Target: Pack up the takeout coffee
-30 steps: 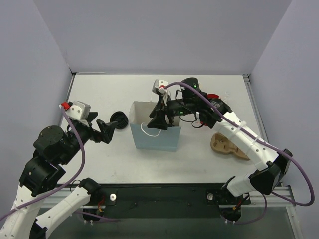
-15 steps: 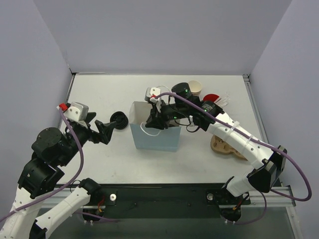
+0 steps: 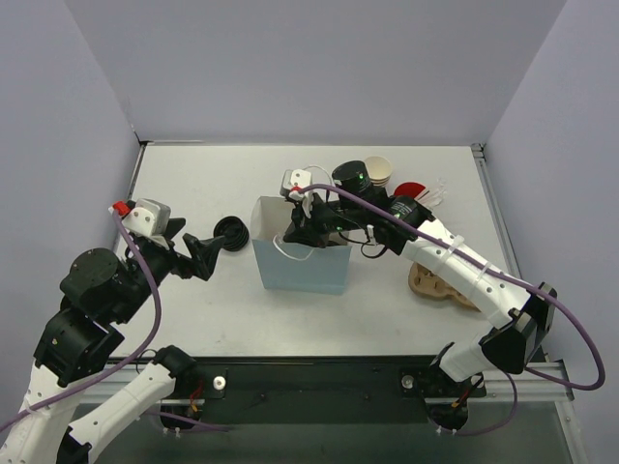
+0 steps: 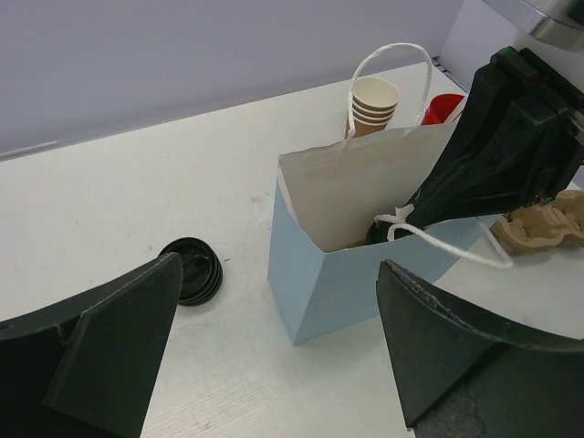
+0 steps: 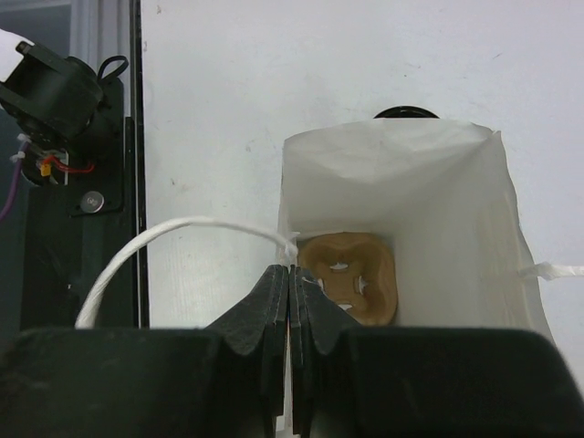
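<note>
Left of the blue paper bag on the worktop, the left gripper stood wide open, holding nothing. The right gripper was closed at the bag's rim, where the white handle joins, above a brown pulp tray inside the bag. The paper coffee cups stood in a stack beyond the bag.

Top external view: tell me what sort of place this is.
Probably a lab test cell staged as a takeout-packing station: plain walls boxing in a white table, a blue paper bag standing on it, and a stack of paper cups beyond.
</note>
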You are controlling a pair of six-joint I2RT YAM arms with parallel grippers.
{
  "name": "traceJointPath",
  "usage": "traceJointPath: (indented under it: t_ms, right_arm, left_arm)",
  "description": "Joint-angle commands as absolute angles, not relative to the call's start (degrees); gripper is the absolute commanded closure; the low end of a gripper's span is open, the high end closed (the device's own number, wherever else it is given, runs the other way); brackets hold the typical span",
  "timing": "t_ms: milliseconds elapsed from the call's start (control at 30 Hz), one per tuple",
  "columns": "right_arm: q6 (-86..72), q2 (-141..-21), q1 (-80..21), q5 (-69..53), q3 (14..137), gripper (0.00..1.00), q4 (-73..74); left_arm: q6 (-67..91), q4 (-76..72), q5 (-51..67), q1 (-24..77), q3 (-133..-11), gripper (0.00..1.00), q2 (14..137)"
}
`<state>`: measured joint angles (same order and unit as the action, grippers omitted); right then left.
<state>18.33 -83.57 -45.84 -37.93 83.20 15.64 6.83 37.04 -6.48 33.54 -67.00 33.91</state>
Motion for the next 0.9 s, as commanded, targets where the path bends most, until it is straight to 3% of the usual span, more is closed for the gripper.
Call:
traceJointPath:
  t_ms: [0,533,867]
  right_arm:
    - [20.0,-82.4,-45.7,-36.7,85.6,1.0,14.5]
    - [15.0,-85.6,-45.7,-31.0,92.1,1.0,12.1]
    - [8.3,-88.0,-45.9,-30.5,93.2,1.0,2.6]
  left_arm:
    - [6.9,36.1,-7.0,33.3,-68.1,0.03,33.3]
    - [6.9,35.6,-6.8,33.3,-67.4,0.03,33.1]
    - [5.7,35.8,-6.9,33.3,-67.6,0.03,33.0]
